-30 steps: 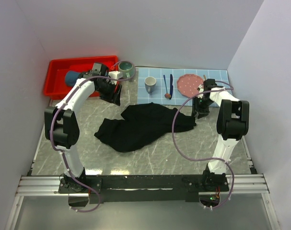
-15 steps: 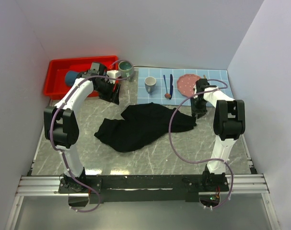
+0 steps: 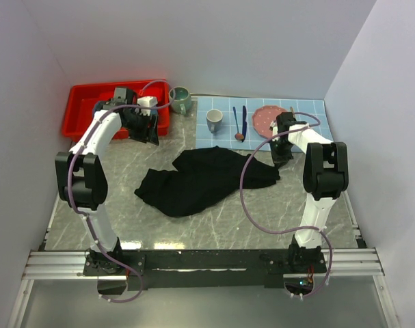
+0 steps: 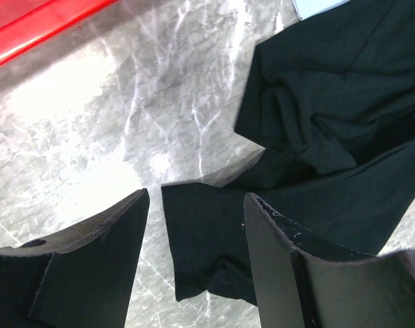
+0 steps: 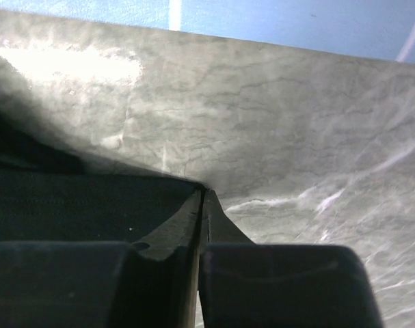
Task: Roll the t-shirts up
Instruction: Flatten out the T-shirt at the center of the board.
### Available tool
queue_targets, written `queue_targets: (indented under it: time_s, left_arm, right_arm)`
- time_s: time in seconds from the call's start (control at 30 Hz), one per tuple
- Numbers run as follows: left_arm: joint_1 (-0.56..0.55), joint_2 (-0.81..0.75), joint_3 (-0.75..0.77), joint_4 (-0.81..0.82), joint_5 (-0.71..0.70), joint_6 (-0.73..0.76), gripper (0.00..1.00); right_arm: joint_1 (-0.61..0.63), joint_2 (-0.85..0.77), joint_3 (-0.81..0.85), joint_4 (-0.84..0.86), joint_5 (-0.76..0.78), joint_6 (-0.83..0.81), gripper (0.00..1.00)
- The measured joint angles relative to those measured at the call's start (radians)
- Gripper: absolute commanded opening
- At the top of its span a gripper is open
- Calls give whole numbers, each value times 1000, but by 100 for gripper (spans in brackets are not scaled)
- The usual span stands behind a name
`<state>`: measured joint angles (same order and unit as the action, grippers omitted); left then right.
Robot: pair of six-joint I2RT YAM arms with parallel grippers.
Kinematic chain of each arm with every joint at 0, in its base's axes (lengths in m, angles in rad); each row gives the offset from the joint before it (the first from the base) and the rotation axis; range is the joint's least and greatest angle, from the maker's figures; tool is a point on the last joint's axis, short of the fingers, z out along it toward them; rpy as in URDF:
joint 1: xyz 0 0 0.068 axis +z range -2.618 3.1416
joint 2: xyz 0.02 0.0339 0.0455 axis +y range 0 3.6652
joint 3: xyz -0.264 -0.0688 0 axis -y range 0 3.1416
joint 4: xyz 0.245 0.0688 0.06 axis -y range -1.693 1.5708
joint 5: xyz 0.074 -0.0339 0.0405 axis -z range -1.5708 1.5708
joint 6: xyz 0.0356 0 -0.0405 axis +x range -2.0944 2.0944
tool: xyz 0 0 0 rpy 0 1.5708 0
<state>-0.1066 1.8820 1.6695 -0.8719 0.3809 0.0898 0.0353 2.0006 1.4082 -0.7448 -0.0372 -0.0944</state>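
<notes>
Marble surface (image 3: 214, 222) shows all round the crumpled black shirt (image 3: 200, 181), the right pincer (image 5: 204, 196) closed at its right edge, the left pincer (image 4: 193, 199) wide open and empty near the red bin (image 3: 77, 117).

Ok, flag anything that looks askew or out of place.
The black t-shirt lies crumpled and skewed mid-table, not spread flat. The teal mug stands off the placemat, beside the red bin.

A crumpled black t-shirt (image 3: 207, 179) lies on the marble table (image 3: 262, 212), near the blue-checked placemat (image 3: 311, 109).
</notes>
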Motion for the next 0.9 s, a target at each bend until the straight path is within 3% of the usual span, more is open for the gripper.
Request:
queue_targets:
  time_s: [0.4, 0.73, 0.9]
  left_arm:
    - [32, -134, -148, 33, 10, 7, 66]
    - [32, -166, -277, 67, 9, 4, 70]
    - [31, -129, -312, 113, -2, -1, 69]
  right_arm:
    - [-12, -47, -1, -12, -55, -35, 0]
    - [-13, -654, -36, 65, -156, -117, 0]
    - [-13, -811, -122, 79, -163, -96, 0]
